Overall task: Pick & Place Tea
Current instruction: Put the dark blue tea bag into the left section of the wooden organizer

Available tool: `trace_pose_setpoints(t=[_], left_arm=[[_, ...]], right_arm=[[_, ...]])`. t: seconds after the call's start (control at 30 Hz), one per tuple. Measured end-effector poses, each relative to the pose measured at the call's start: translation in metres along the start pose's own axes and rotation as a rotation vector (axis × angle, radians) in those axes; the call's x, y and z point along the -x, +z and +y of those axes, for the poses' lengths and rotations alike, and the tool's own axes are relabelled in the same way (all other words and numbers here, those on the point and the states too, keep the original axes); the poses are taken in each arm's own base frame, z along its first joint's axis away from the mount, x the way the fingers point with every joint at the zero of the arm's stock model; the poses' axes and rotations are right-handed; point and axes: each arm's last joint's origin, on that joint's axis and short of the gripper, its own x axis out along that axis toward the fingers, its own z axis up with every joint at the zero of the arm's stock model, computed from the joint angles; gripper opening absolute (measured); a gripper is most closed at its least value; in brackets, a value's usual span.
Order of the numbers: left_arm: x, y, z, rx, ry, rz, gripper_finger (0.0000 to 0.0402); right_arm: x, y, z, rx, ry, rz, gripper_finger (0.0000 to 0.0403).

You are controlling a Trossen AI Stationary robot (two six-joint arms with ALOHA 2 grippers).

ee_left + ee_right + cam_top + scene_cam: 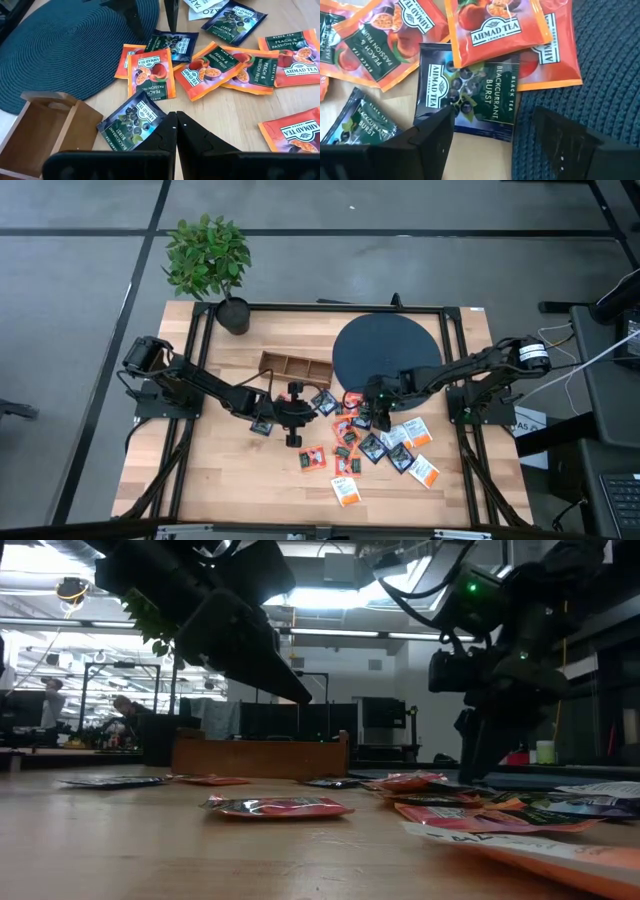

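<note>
Sachets [372, 448]: flat, glossy foil squares, strewn over the pale wood-plank table [220, 480] in front of the round black disc [388, 350], one or two lapping its edge. Colours: dark navy with green, red-orange, white with orange.

Right gripper [366, 412] hangs over the rear of the heap at the disc's edge, fingers spread wide, nothing between them. Right wrist view: a dark blackcurrant sachet [466, 93] lies flat beyond the two parted fingers, an orange one overlapping its far edge (lettering legible in both wrist views). This view also shows the disc as a coarse woven mat [600, 70], a texture lost from overhead.

Left gripper [292, 418] sits just left of the heap, near the wooden compartment tray [296, 367]; fingers pressed together, empty. Left wrist view: another dark sachet [132, 120] beside the tray's open end [45, 127].

Low view: sachets lie nearly flat, slightly puffed; people at desks far behind. Potted plant [208, 260] at the table's back-left corner, seen in the overhead and low views.
</note>
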Motion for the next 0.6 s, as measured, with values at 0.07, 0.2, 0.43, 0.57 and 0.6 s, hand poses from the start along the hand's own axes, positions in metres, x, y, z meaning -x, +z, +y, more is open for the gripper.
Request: trace_pose_setpoints(t=[0.07,0.2,0.43,0.57,0.6], left_arm=[[0.0,0.0,0.0,0.0,0.0,0.003,0.0002],[0.0,-0.001,0.0,-0.001,-0.001,0.006,0.0003],[0.0,-0.001,0.0,-0.001,-0.001,0.008,0.0003],[0.0,-0.001,0.0,-0.002,0.0,0.009,0.0002],[0.0,-0.001,0.0,-0.002,0.0,0.009,0.0002]], right_arm=[[0.0,0.0,0.0,0.0,0.0,0.0,0.0275],[-0.004,0.0,0.0,-0.021,-0.002,0.004,0.0275],[-0.018,0.001,0.003,0.013,0.002,-0.001,0.0275],[-0.019,0.001,0.003,0.014,0.006,-0.006,0.0275],[-0.019,0.001,0.003,0.014,0.005,-0.006,0.0275]])
